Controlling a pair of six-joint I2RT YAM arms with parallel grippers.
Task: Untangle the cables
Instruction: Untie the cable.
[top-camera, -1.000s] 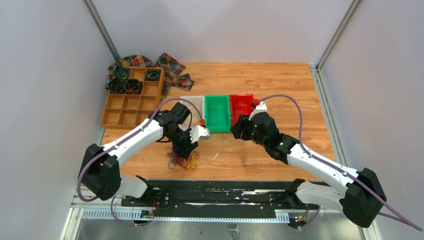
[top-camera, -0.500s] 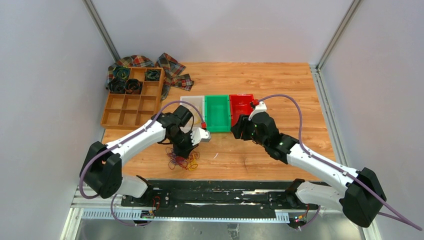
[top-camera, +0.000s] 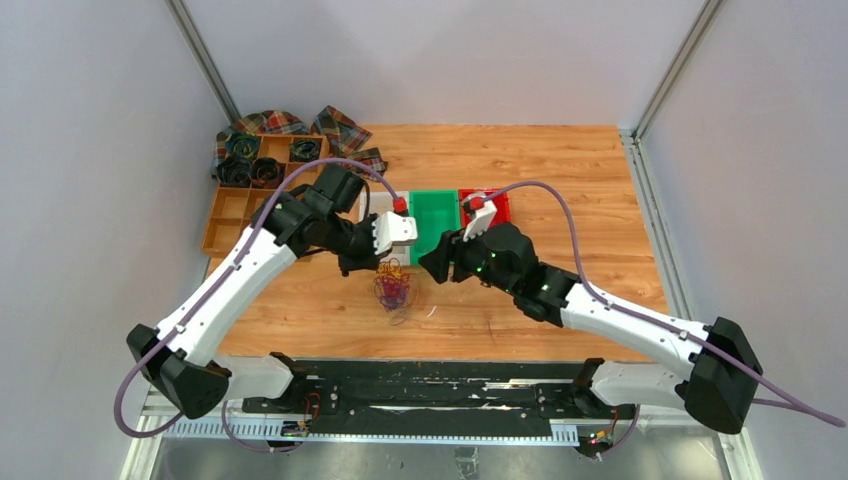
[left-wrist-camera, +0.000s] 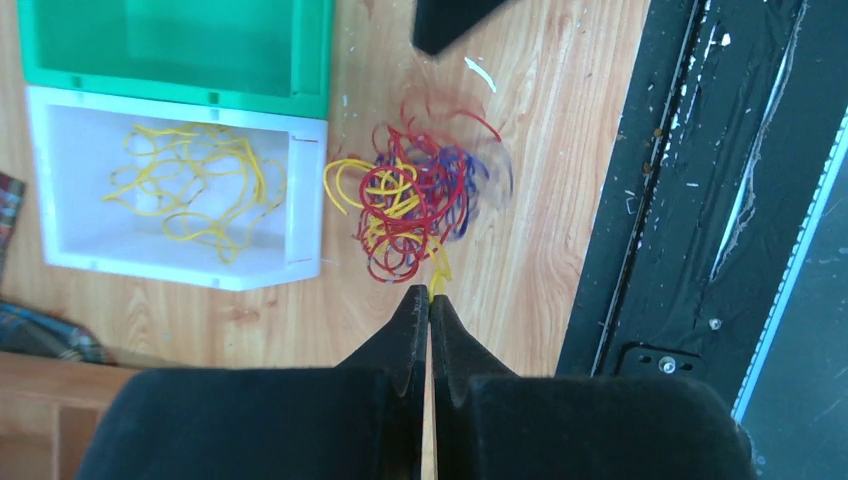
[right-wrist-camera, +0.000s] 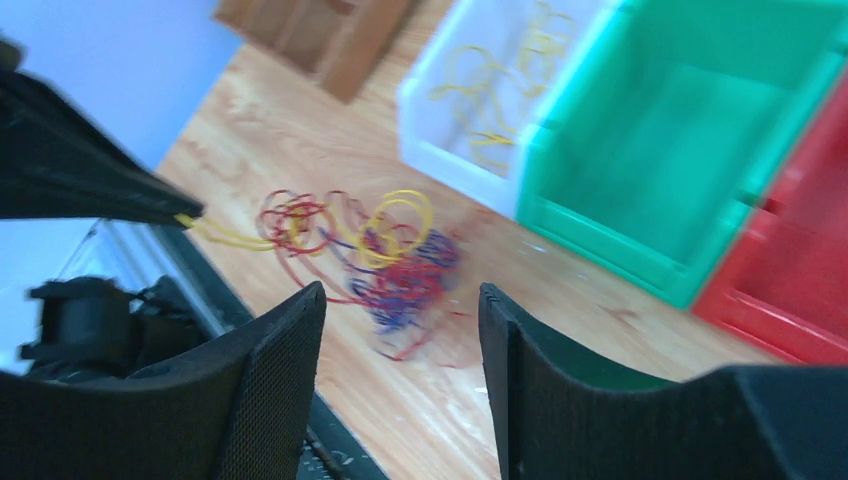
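Observation:
The cables are a small clump of yellow, red and purple loops, blurred with motion. The clump hangs above the wooden table from my left gripper. In the left wrist view that gripper is shut on a yellow strand, and the cables dangle past its tips. My right gripper stands open just right of the clump. In the right wrist view the cables lie beyond the right gripper, nothing between its fingers.
A white bin holding loose yellow cables, a green bin and a red bin stand in a row behind the clump. A wooden divider tray with black coils and a plaid cloth sits far left.
The left gripper shut on the clump, then rose and moved slightly back with it hanging. The right gripper moved left toward the clump.

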